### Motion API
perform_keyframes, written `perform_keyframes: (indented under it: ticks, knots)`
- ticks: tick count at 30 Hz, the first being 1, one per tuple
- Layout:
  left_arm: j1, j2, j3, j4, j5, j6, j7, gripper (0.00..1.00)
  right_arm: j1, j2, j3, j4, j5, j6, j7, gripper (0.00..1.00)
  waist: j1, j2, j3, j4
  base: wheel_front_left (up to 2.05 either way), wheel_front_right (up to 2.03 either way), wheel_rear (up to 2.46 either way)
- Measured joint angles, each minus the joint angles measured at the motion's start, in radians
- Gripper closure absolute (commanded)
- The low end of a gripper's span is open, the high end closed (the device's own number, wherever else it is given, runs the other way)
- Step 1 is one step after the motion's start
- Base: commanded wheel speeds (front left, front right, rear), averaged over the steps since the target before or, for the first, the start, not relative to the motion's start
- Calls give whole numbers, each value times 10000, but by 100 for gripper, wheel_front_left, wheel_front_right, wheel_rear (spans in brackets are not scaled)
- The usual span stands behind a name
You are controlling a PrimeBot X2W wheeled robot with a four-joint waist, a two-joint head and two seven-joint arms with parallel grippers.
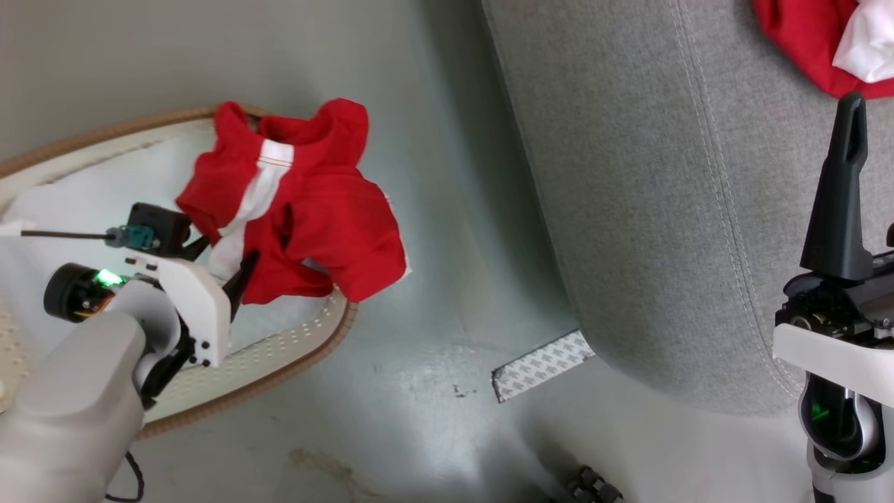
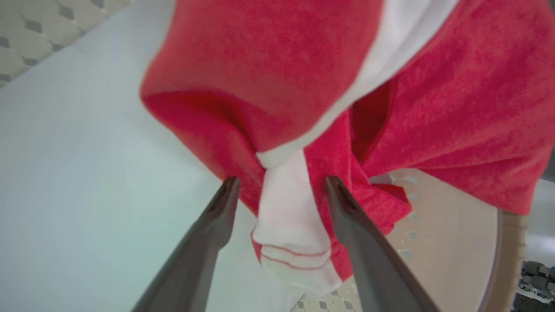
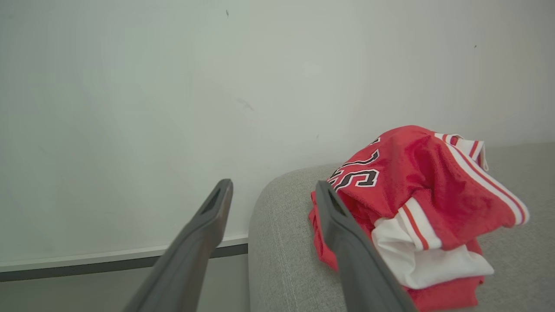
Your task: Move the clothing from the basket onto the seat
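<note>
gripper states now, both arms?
Left gripper: open, straddling the red garment, not clamped.
Right gripper: open, empty.

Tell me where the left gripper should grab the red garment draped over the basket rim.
Grip the bunched white stripe fold of the red garment, coming from inside the basket. That fold hangs thick and gathered, right between the fingers of the open left gripper; the rest is broad, loose cloth.

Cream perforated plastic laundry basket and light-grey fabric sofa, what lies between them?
Head view: bare grey floor, with a patterned white tape strip by the sofa.
</note>
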Motion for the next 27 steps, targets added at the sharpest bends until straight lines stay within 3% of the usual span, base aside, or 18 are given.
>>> perform_keyframes:
  ticks: [12,13,14,15,16,17,27]
  knots:
    - [-901,36,-924,784,-832,0,401,0,-155,2,416,48,433,0,0,0,0,0,536,-505,0,0,0]
    - [-946,33,-993,803,-922,0,359,13,-171,0,422,56,439,0,0,0,-1,0,569,-530,0,0,0]
    - [-992,35,-1080,805,-1034,0,320,45,-177,2,424,61,466,0,0,0,-1,0,598,-545,0,0,0]
    - [-1029,36,-1158,803,-1091,0,244,67,-177,0,424,69,470,0,0,0,-1,0,621,-550,0,0,0]
    - [-1056,42,-1229,798,-1154,0,180,67,-177,0,424,79,479,0,0,0,-1,0,638,-549,0,0,0]
    - [-1083,58,-1308,802,-1206,0,130,100,-177,2,424,88,483,0,0,0,-1,0,647,-546,0,0,0]
    - [-1223,105,-2015,936,-1697,0,-610,100,-250,0,426,326,445,0,0,0,-1,0,383,-390,0,0,0]
